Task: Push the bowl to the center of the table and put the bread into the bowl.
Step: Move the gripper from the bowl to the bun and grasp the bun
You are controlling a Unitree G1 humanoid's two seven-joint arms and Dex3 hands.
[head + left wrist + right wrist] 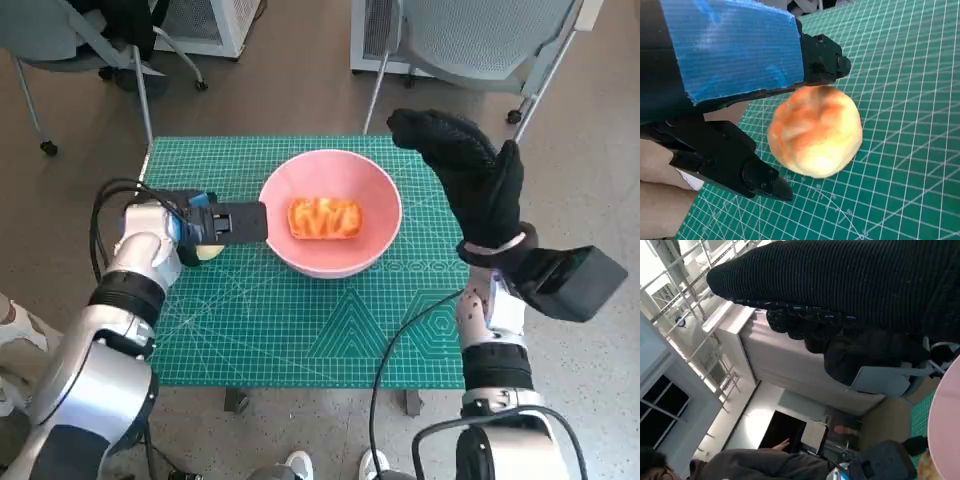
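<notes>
The pink bowl [302, 262] stands in the middle of the green cutting mat [300, 335], and an orange-brown bread [324, 217] lies inside it. My left hand [215, 221] lies low at the bowl's left side, its black camera housing by the rim. It holds nothing. A round pale roll [209, 253] lies on the mat just under that hand. In the left wrist view the roll [815, 132] sits between the spread fingers [822, 57]. My right hand [470, 175] is raised above the bowl's right side, fingers spread and empty. The glove [840, 285] fills the top of the right wrist view.
The mat covers the small table to its edges. A grey chair [480, 40] stands behind the table on the right and another chair [80, 40] at the back left. A person's feet [300, 465] show at the near edge, and a person [755, 462] appears in the right wrist view.
</notes>
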